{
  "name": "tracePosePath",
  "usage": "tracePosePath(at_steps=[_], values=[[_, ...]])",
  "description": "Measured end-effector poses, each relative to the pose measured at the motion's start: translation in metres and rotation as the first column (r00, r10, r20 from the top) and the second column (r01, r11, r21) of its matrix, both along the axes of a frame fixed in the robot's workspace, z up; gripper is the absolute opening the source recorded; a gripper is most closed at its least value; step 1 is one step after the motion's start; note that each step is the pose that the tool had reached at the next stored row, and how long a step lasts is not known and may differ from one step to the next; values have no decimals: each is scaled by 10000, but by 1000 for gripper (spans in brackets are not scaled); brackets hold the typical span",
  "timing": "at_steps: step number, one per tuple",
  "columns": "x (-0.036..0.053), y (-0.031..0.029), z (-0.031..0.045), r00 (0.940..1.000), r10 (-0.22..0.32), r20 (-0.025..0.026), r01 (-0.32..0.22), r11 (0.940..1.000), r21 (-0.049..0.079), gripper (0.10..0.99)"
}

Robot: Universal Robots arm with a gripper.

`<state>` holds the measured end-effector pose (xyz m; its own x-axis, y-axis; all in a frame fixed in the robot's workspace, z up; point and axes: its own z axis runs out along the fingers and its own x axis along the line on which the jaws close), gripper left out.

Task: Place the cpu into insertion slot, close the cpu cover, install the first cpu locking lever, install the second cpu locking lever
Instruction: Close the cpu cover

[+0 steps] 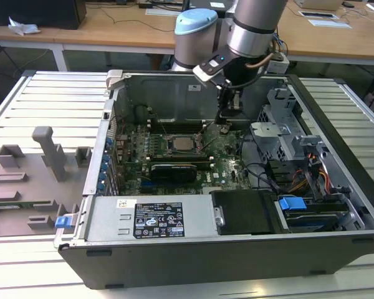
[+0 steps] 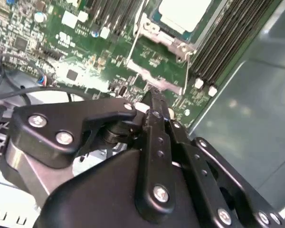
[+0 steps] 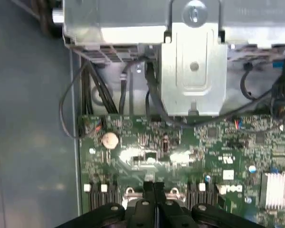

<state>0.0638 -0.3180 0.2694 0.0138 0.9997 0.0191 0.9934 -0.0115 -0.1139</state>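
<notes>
The gripper [image 2: 153,100], jaws pressed together on nothing, hovers at the socket's edge just beside 1 thin lever [image 2: 187,71]; it looks like springy wire, best pushed near its end. Beyond it the cpu [image 2: 183,12], light and fragile, lies in the slot [image 1: 169,144]. Memory slots [image 2: 223,42] flank it, and loose cables [image 3: 148,95] crowd to the right.

A slatted aluminium table [image 1: 50,99] fills the foreground under bright, even light. Behind it stands a pale wooden desk [image 1: 112,31] carrying papers [image 1: 327,23] and what may be a crumpled cloth [image 1: 22,26]. Dark floor [image 1: 124,61] shows between table and desk.
</notes>
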Motion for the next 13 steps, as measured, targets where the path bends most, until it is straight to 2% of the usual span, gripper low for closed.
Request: tracePosePath(at_steps=[1,2,3,7,9,10,13], values=[[98,0,-108,10000,16,-92,-16,10000,-2,106],[48,-1,-189,10000,16,-93,-16,10000,-3,106],[25,-1,-208,10000,16,-92,-16,10000,-2,106],[-120,0,-234,10000,17,-92,-16,10000,24,106],[-165,-1,-233,10000,16,-90,-16,10000,26,106],[-220,0,-234,10000,16,-84,-16,10000,26,106],[-291,-1,-233,10000,17,-75,-17,10000,25,106]])
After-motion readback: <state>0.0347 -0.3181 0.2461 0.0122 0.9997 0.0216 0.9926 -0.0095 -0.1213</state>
